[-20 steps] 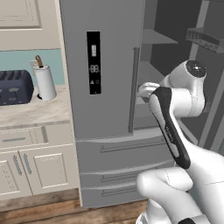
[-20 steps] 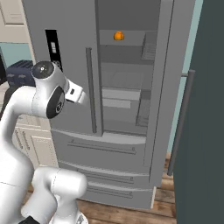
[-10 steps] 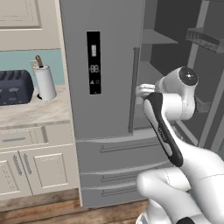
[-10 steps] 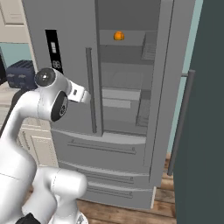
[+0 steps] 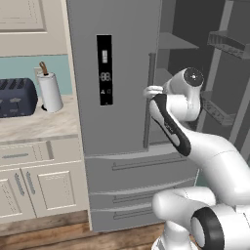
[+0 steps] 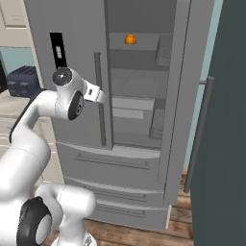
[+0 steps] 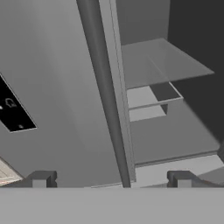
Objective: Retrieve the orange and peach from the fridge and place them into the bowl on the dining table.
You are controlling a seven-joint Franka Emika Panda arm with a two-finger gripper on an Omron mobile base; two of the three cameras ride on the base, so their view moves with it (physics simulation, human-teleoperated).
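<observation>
The fridge (image 5: pixel 122 68) is tall grey steel with a black display panel (image 5: pixel 104 68); its left door is closed and its right door (image 6: pixel 223 125) is swung wide open. An orange (image 6: pixel 130 39) sits on an upper shelf inside. The peach, the bowl and the dining table are out of view. My gripper (image 7: pixel 111 181) is open with nothing between its fingers, close in front of the left door's vertical bar handle (image 7: pixel 103 87), at the edge of the open compartment. The hand is level with the middle shelves (image 6: pixel 98 93), well below the orange.
Left of the fridge, a wall counter (image 5: pixel 34 124) with cream cabinets carries a dark toaster (image 5: pixel 17 97) and a paper towel roll (image 5: pixel 50 90). The open door's bins (image 5: pixel 229 44) jut out on the right. Fridge drawers (image 6: pixel 113 161) lie below my hand.
My hand has advanced toward the fridge, closing on the left door's bar handle, and the arm's upper joint has risen. The orange and the doors have not moved.
</observation>
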